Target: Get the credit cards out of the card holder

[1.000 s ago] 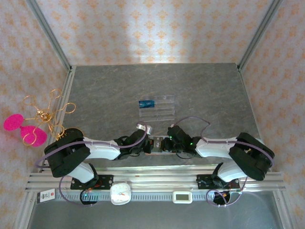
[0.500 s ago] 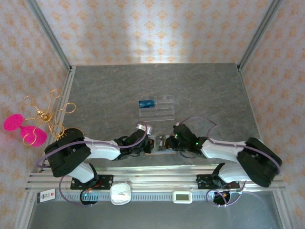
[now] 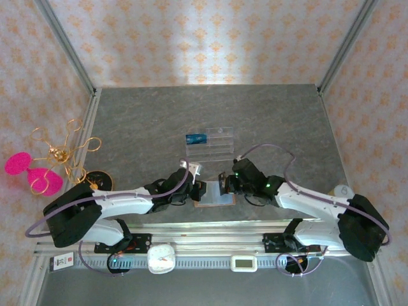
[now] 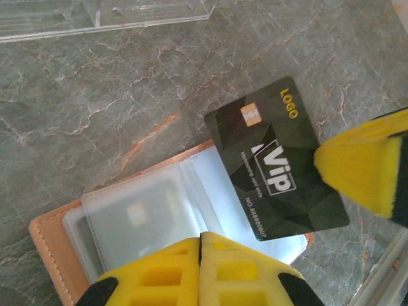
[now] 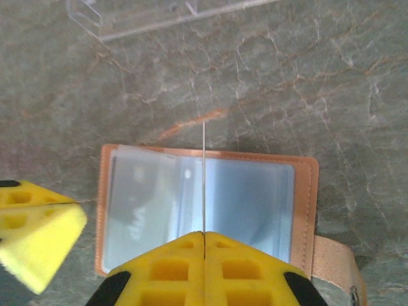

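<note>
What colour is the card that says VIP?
The card is black, with white letters and gold LOGO writing; left wrist view shows it best.

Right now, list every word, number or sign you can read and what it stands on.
"LOGO", yellow, on the dark card.
"Vip", white, on the same card.
Small print and the "NO." number line beneath: too blurred.
Blue card in the clear rack: marks too small.
</note>
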You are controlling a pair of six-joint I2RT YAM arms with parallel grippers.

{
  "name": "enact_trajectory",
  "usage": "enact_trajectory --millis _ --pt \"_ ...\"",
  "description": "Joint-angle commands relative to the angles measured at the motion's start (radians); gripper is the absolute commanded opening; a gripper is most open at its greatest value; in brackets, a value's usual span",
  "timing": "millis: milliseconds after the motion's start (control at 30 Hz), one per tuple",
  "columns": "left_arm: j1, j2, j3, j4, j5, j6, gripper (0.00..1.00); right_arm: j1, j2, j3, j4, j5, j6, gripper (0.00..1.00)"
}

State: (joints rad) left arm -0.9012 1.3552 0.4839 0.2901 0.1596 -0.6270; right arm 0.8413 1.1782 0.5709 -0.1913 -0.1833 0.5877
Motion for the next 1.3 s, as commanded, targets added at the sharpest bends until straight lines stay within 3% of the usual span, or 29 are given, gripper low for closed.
enact_trajectory --millis 0,200,367,500,700,767,867,933,1100,1267 --pt "0.006 0.048 0.001 0.064 0.043 0.012 0.05 0.03 0.046 0.036 -0.037 0.055 0.023 0.0" --pt "0.006 0.163 0.023 0.151 0.093 0.014 0.0 0.069 0.113 0.054 -0.012 0.057 0.042 0.0" --pt "0.008 0.218 0.027 0.14 0.066 0.023 0.0 0.08 0.157 0.059 0.023 0.022 0.05 0.01" --pt "0.01 0.278 0.028 0.139 0.09 0.016 0.0 0.063 0.186 0.037 0.08 -0.015 0.063 0.18" --pt "0.01 0.296 0.012 0.138 0.103 0.016 0.0 -0.003 0.193 -0.028 0.196 -0.126 0.067 0.25" --pt "0.01 0.294 0.01 0.135 0.104 0.016 0.0 -0.012 0.196 -0.028 0.193 -0.127 0.059 0.19" --pt "0.011 0.279 0.01 0.13 0.104 0.012 0.0 -0.025 0.181 -0.023 0.164 -0.105 0.036 0.01" --pt "0.013 0.253 0.012 0.116 0.098 0.008 0.0 -0.035 0.135 -0.021 0.132 -0.076 0.003 0.0" --pt "0.021 0.117 0.033 0.055 0.082 0.002 0.24 -0.041 -0.054 0.021 0.051 0.018 -0.119 0.0" --pt "0.032 -0.106 0.091 -0.099 0.02 0.024 0.48 -0.05 -0.114 0.119 0.03 0.049 -0.303 0.0"
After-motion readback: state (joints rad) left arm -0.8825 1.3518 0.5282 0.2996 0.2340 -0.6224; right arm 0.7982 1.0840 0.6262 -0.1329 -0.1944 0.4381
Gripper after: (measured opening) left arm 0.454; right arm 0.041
